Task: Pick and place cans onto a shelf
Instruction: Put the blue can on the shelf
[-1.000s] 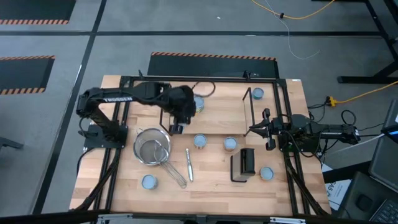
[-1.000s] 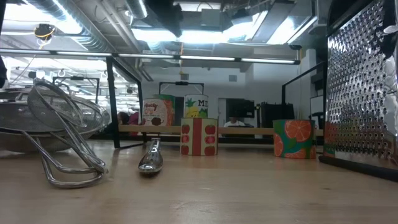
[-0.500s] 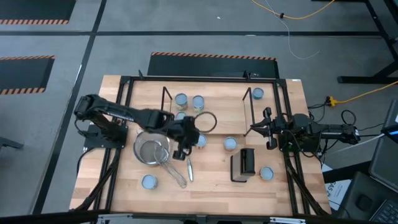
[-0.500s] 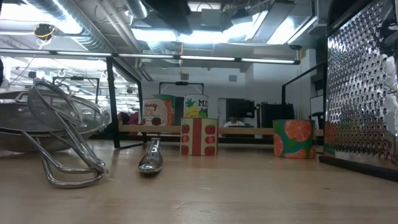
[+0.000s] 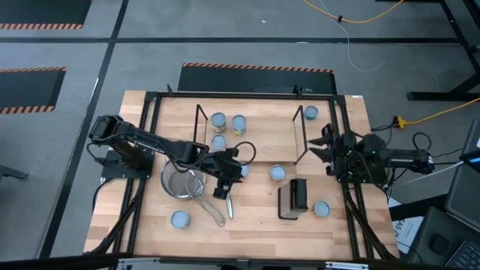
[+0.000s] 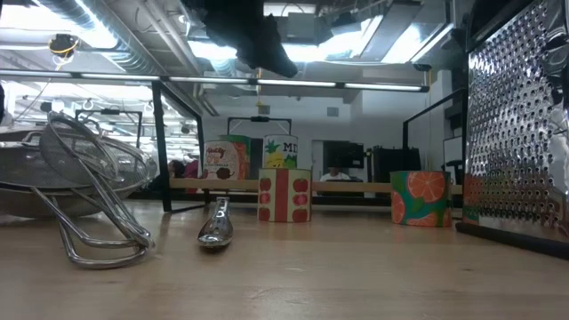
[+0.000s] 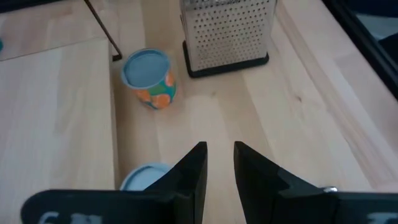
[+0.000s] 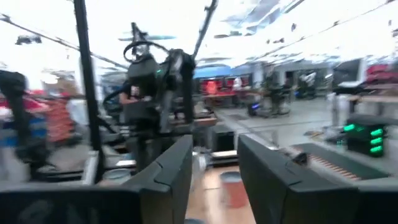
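My left gripper (image 7: 219, 163) hovers empty over the tabletop (image 5: 255, 217) beside a can (image 5: 241, 169), fingers slightly parted. Three cans (image 5: 218, 119) sit on the shelf (image 5: 262, 135) (a fourth at its right end). My right gripper (image 5: 324, 142) rises and turns, fingers apart, holding nothing.
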Tool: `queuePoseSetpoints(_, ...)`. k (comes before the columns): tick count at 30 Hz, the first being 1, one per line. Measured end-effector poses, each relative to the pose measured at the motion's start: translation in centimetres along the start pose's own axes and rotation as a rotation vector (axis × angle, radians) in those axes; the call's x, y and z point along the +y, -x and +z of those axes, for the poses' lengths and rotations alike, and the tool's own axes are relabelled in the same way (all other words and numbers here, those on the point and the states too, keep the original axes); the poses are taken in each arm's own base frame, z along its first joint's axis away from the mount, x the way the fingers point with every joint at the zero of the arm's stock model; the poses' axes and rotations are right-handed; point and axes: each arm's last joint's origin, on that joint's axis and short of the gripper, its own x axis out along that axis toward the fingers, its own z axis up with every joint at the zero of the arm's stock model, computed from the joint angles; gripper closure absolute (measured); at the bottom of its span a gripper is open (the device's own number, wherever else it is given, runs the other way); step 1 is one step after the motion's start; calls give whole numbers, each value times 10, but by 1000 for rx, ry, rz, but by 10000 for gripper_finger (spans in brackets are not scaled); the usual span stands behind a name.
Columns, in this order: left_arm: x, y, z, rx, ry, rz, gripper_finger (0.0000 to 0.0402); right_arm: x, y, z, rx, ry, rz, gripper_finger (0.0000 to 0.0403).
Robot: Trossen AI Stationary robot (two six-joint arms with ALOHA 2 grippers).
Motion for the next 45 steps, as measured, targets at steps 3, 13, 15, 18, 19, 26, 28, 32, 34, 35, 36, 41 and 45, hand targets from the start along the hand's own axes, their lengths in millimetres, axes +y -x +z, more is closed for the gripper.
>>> queuePoseSetpoints(3, 5, 0, 0, -3, 10, 13, 329, -1, 1, 18, 16, 37, -95, 270)
queuePoseSetpoints(13, 27, 0, -2, 0, 48, 60, 329, -11, 24, 78, 105, 83, -606, 273)
queuePoseSetpoints(15, 30, 0, -3, 2, 54, 68, 329, -13, 28, 84, 97, 90, -685, 273)
queuePoseSetpoints(18, 35, 0, -3, 2, 62, 78, 329, -15, 30, 87, 88, 99, -794, 273)
queuePoseSetpoints(19, 36, 0, -3, 2, 65, 81, 329, -15, 29, 87, 93, 103, -815, 273)
queuePoseSetpoints(26, 38, 0, -1, -20, 44, 87, 329, -15, 18, 82, 112, 36, -840, 273)
queuePoseSetpoints(28, 38, 0, -1, -24, 25, 87, 329, -15, 12, 81, 109, 9, -849, 273)
queuePoseSetpoints(32, 38, 0, 0, -39, 15, 89, 329, -17, -2, 73, 136, -58, -880, 273)
queuePoseSetpoints(34, 38, 0, 1, -49, 15, 90, 329, -18, -10, 68, 158, -88, -885, 273)
queuePoseSetpoints(35, 38, 0, 2, -55, 14, 91, 329, -19, -14, 66, 166, -90, -897, 273)
queuePoseSetpoints(36, 39, 0, 3, -61, 14, 92, 329, -21, -17, 65, 164, -92, -911, 273)
queuePoseSetpoints(41, 39, 0, 3, -63, 14, 92, 329, -32, -31, 69, 87, -84, -1014, 273)
queuePoseSetpoints(45, 39, 0, 3, -62, 14, 93, 329, -46, -34, 69, 66, -75, -1098, 273)
